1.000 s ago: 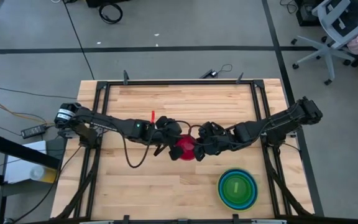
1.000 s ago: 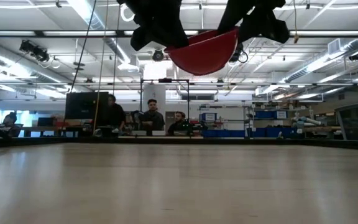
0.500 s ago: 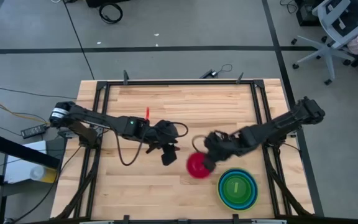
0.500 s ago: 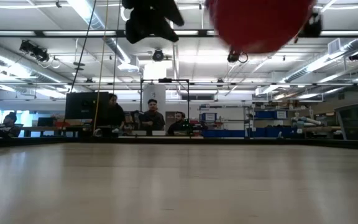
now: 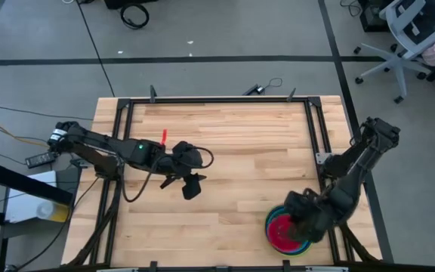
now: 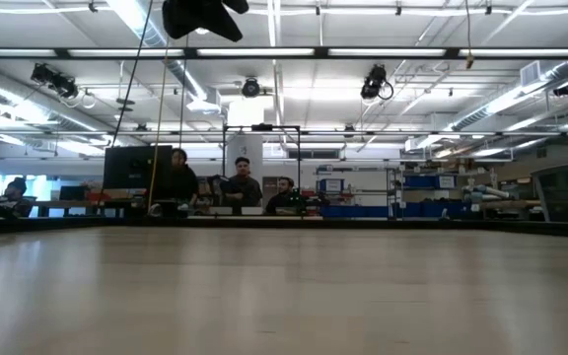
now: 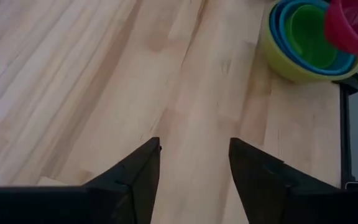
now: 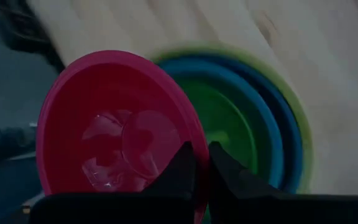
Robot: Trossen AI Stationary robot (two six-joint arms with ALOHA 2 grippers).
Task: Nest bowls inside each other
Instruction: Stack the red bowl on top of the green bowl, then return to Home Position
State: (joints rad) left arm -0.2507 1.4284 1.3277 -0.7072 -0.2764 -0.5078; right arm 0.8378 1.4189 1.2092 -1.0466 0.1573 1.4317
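Observation:
A stack of nested bowls (image 5: 269, 236) rests on its base near the table's near right corner: lime-green outermost, then dark blue, cyan, and a small green bowl (image 8: 229, 118) innermost. The small red-pink bowl (image 8: 117, 124) hangs tilted over the stack, with my right gripper (image 8: 201, 163) shut on it; the high view shows that gripper (image 5: 302, 219) above the stack. My left gripper (image 7: 194, 155) stands open over bare wood left of the table's middle (image 5: 191, 185), holding nothing. It also shows at the top of the low view (image 6: 200, 15). My right gripper pinches the red-pink bowl's rim (image 8: 188, 140), one finger over the bowl's inside and one outside its wall. The fingers come from above, pointing steeply down. The bowl is lifted clear and tilted, above the green bowl of the stack.
The wooden table (image 5: 225, 128) has a black frame rail (image 5: 319, 143) along its edges; the stack stands close to the right rail and the near edge. Bare wood lies between the two arms. People (image 6: 240, 187) sit beyond the table's far side.
The red-pink bowl has passed from my left gripper to my right at mid-table. My left gripper has let go, opened, and drawn back toward the table's left edge and up. My right gripper has shut on the rim and swung the bowl toward the near right corner, over the stack.

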